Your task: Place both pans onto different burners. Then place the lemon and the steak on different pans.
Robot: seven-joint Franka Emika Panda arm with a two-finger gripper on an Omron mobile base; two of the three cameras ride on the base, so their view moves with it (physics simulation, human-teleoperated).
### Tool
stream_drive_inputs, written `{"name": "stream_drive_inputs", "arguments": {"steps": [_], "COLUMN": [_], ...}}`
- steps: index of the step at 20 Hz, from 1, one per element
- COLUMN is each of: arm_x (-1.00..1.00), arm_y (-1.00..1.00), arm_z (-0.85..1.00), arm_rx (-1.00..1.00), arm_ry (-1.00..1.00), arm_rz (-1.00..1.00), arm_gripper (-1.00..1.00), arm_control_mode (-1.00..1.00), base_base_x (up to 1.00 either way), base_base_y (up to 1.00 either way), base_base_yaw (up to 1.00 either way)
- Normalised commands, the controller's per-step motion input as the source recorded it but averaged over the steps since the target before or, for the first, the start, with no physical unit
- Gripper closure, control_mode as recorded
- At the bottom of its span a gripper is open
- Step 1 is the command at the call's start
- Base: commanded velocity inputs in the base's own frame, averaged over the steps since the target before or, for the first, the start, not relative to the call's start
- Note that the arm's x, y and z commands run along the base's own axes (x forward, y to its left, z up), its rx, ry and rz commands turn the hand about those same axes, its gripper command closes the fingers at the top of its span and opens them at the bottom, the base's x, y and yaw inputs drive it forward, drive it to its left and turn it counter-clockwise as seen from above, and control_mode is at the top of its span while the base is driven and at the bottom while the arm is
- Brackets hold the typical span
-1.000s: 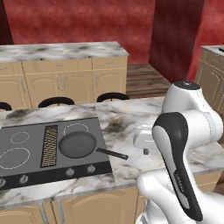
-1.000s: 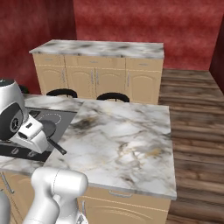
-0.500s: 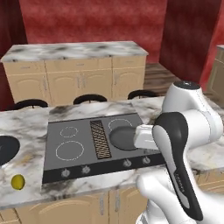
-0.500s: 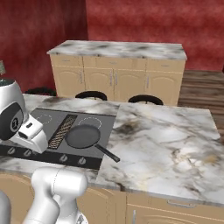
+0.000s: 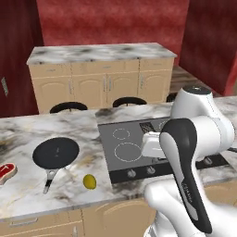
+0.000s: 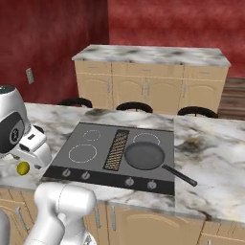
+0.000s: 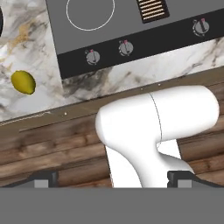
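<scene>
Left to right along the bench (image 5: pixel 28 194): the steak (image 5: pixel 6 170) lies at the left edge, then an empty pan (image 5: pixel 56 153) on bare marble, then the lemon (image 5: pixel 90 182) near the front edge. A second, empty pan (image 6: pixel 144 155) sits on a right-hand burner (image 6: pixel 146 139) of the cooktop (image 6: pixel 91 153). One placement appears done; three remain. The end effector (image 7: pixel 113 177) hangs spread, holding nothing.

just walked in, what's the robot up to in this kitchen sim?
It's sorting pans and food onto the cooktop. One pan already sits on a right-hand burner. The second pan lies on the marble counter to the left of the cooktop, with the lemon near its handle and the steak further left. The gripper is open and holds nothing, pointing down at the counter's front edge.
</scene>
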Motion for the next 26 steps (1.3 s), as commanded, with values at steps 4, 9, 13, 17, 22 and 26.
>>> {"name": "stream_drive_inputs", "arguments": {"steps": [4, 9, 13, 17, 22, 26], "arm_x": [0.0, 0.0, 0.0, 0.0, 0.0, 0.0], "arm_y": [0.0, 0.0, 0.0, 0.0, 0.0, 0.0], "arm_z": [0.0, 0.0, 0.0, 0.0, 0.0, 0.0], "arm_rx": [0.0, 0.0, 0.0, 0.0, 0.0, 0.0], "arm_ry": [0.0, 0.0, 0.0, 0.0, 0.0, 0.0], "arm_rz": [0.0, 0.0, 0.0, 0.0, 0.0, 0.0], "arm_gripper": [-1.0, -1.0, -1.0, -1.0, -1.0, -1.0], "arm_control_mode": [1.0, 1.0, 1.0, 1.0, 1.0, 1.0], "base_base_x": [0.28, 0.38, 0.46, 0.53, 0.62, 0.65], "base_base_y": [0.73, 0.67, 0.63, 0.66, 0.84, 0.81], "base_base_yaw": [-0.02, -0.02, -0.04, -0.05, -0.07, -0.06]}}
